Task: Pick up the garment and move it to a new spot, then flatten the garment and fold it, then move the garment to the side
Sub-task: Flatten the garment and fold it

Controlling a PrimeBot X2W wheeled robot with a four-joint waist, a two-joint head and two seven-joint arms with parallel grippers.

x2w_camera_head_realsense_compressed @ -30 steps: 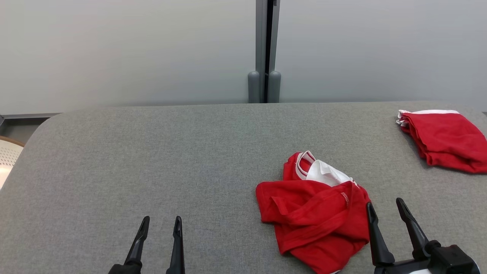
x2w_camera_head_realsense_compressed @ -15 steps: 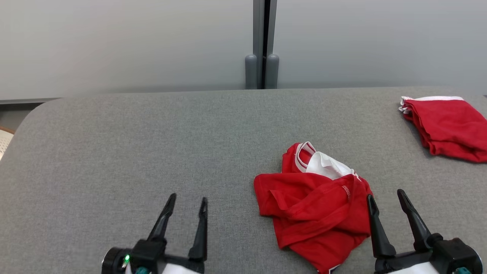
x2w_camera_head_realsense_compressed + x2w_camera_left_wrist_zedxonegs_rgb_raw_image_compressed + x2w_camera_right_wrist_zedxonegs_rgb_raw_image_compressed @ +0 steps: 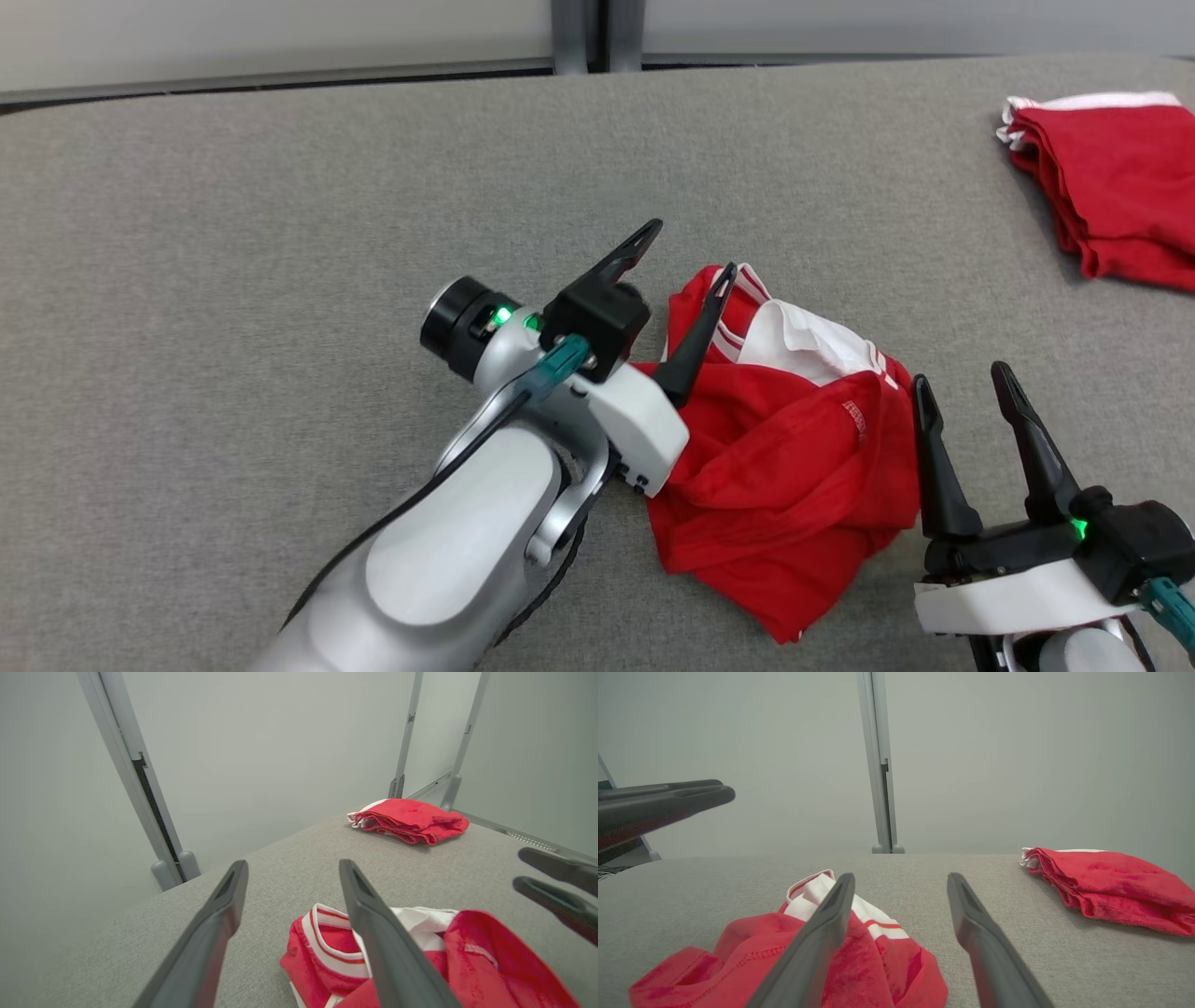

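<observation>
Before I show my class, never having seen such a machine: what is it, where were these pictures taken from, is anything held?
It is a wheeled robot with two arms, each ending in two fingers. One picture looks down from its head; the others look along each wrist. On the grey table lie a crumpled red and white garment and, far right, a folded red garment. The left fingers and right fingers stand open either side of the crumpled one. Nothing is held.
</observation>
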